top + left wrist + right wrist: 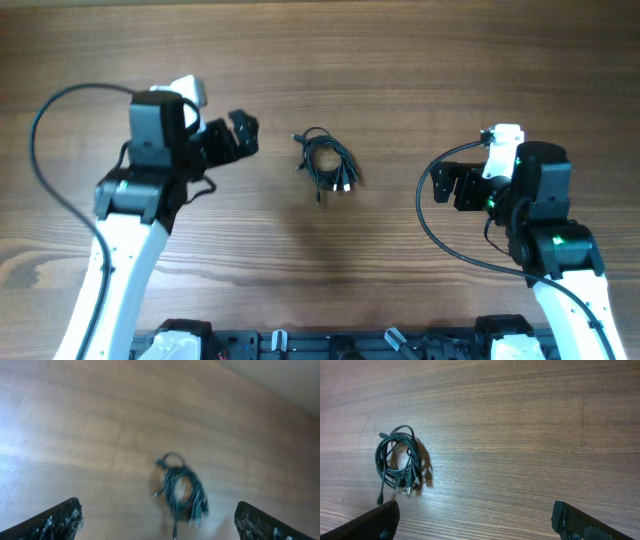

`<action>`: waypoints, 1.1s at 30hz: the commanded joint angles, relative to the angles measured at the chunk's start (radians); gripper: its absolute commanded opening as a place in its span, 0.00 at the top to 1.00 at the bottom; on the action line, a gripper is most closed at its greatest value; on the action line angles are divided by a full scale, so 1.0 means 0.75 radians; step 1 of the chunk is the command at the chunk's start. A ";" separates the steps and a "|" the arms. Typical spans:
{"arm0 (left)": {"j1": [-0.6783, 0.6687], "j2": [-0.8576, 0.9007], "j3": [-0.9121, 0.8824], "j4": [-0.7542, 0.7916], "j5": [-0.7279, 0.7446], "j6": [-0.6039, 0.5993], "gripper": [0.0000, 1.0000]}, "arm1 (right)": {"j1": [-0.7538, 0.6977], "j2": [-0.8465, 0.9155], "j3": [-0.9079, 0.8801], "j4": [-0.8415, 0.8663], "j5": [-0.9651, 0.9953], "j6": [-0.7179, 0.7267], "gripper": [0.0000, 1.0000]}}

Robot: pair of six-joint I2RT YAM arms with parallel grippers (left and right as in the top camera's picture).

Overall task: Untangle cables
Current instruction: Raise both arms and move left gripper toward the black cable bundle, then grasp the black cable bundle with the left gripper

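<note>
Black cables point(327, 165) lie tangled mid-frame, untouched; our left hand point(245, 137) and right hand point(440, 183) hang wide open, empty. First grasp pending: we should pinch one plug end.

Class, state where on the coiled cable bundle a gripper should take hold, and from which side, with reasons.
Likely the outer arc at the far edge of the cable bundle, opposite the clustered plug ends. Come down from above: the bundle lies flat on the table, and that arc stands clear of the denser strands, so it is easy to straddle.
</note>
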 commanded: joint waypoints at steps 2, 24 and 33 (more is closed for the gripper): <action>-0.083 0.146 0.025 0.081 -0.003 -0.012 0.00 | -0.005 -0.005 0.035 -0.034 -0.022 0.037 0.00; -0.381 0.754 0.021 0.389 -0.165 0.028 0.19 | -0.005 -0.005 0.035 -0.063 -0.021 0.110 0.00; -0.382 0.861 0.021 0.433 -0.172 0.017 0.43 | -0.005 -0.005 0.034 -0.064 -0.021 0.110 0.00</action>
